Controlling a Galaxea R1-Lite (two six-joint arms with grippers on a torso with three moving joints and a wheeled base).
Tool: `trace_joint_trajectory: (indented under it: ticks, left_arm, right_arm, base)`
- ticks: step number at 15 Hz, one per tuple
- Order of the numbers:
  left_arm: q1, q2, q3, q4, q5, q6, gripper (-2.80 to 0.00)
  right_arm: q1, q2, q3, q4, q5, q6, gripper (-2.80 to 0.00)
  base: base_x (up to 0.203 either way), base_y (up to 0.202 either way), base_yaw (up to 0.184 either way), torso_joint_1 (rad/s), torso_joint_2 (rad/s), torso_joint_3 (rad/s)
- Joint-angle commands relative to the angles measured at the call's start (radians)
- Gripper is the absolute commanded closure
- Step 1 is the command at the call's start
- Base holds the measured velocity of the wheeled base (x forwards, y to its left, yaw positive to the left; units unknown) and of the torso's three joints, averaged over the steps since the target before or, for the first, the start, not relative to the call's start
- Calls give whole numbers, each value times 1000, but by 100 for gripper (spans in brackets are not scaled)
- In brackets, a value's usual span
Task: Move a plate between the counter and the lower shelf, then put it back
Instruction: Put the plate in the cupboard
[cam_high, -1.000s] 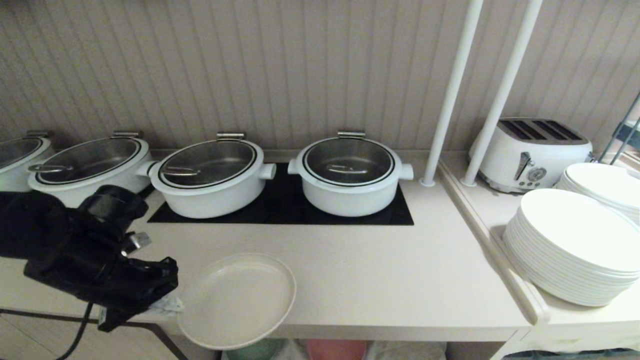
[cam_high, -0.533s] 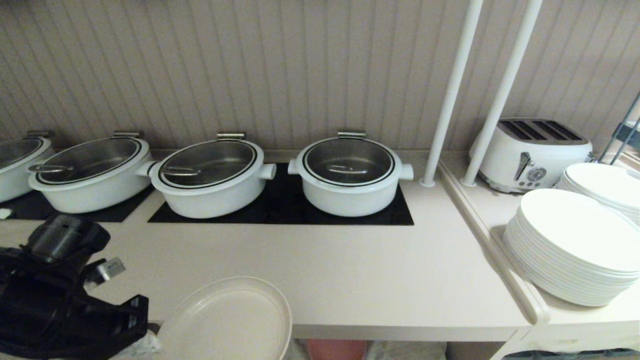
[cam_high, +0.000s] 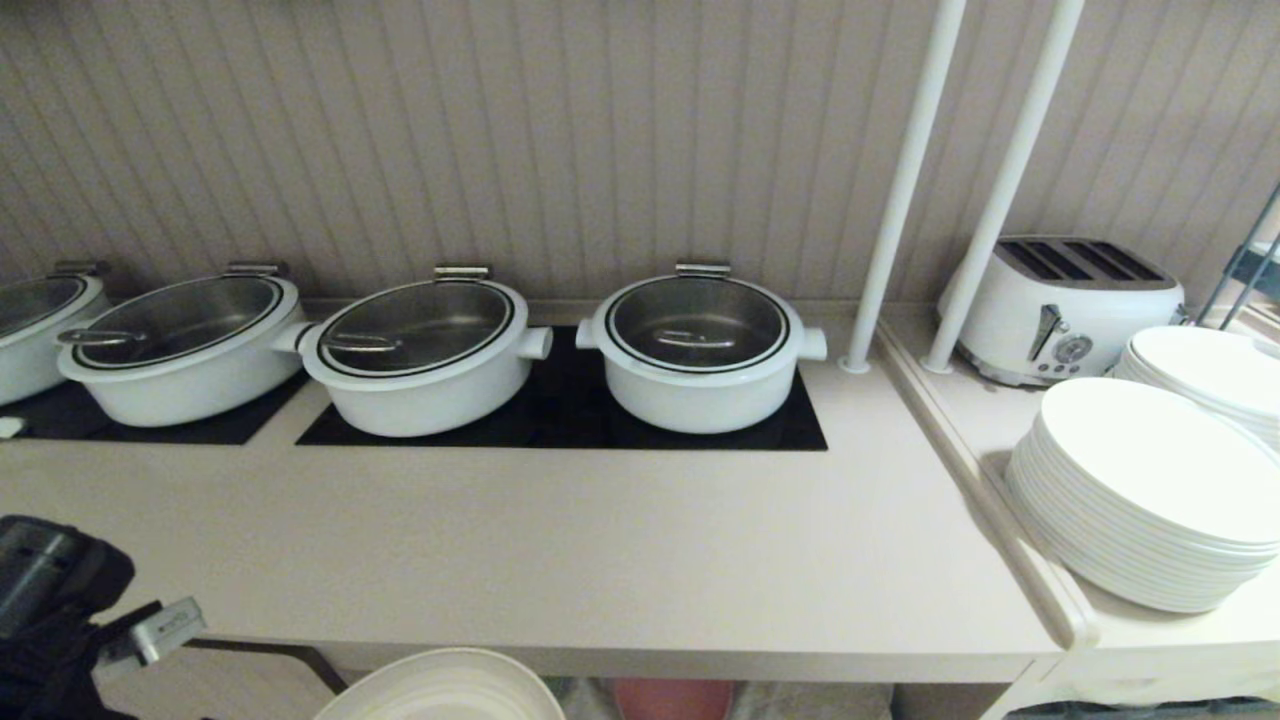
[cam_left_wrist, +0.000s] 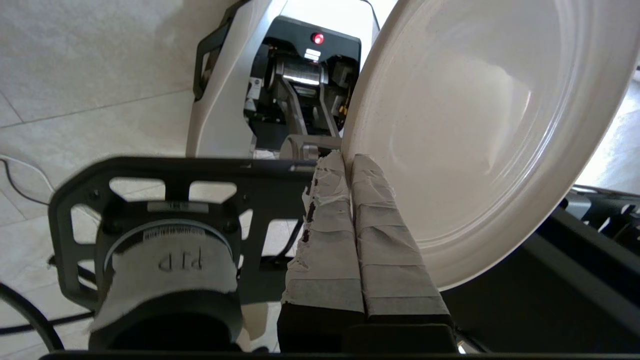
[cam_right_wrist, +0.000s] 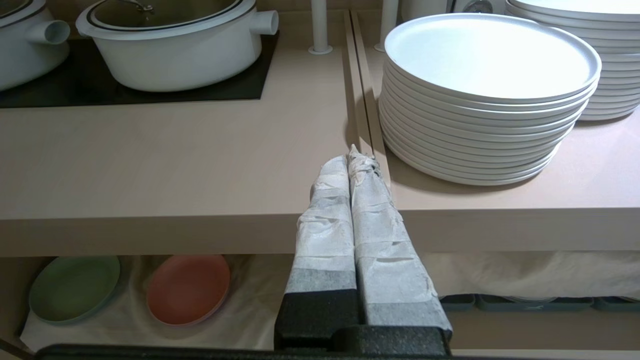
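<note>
The left gripper (cam_left_wrist: 348, 160) pinches the plate (cam_left_wrist: 475, 125) by its rim, seemingly in front of the counter (cam_high: 600, 560) edge; right gripper (cam_right_wrist: 356, 159) clenched, empty.

The small round cream matte plate (cam_high: 440, 686) has been carried off the long beige surface (cam_high: 600, 560), over whose front edge it was held a second ago, and is now seen in front of that edge, only its upper rim showing in the head view. The left claw (cam_left_wrist: 348, 160), clamped on the plate's rim, has been drawn back toward the robot, the plate beside it throughout.
</note>
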Motion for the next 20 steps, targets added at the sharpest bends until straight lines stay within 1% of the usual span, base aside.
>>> trace_joint_trajectory:
  ticks: [1,3,6,18,20]
  left_arm:
    - [0,-56,23,25,-4,4,0]
    - [0,-85,49,60,-6,31,0]
    - [0,-122,98,68,-7,68,0]
    - [-12,-116,100,61,-8,72,0]
    - [-14,-116,97,61,-26,72,0]
  right_arm:
    - [0,1,0,0,0,0,0]
    - [0,1,0,0,0,0,0]
    - [0,1,0,0,0,0,0]
    - [0,1,0,0,0,0,0]
    - [0,1,0,0,0,0,0]
  base:
    - [0,0,0,0,0,0]
    - [0,0,0,0,0,0]
    - [0,0,0,0,0,0]
    - [0,0,0,0,0,0]
    - [0,0,0,0,0,0]
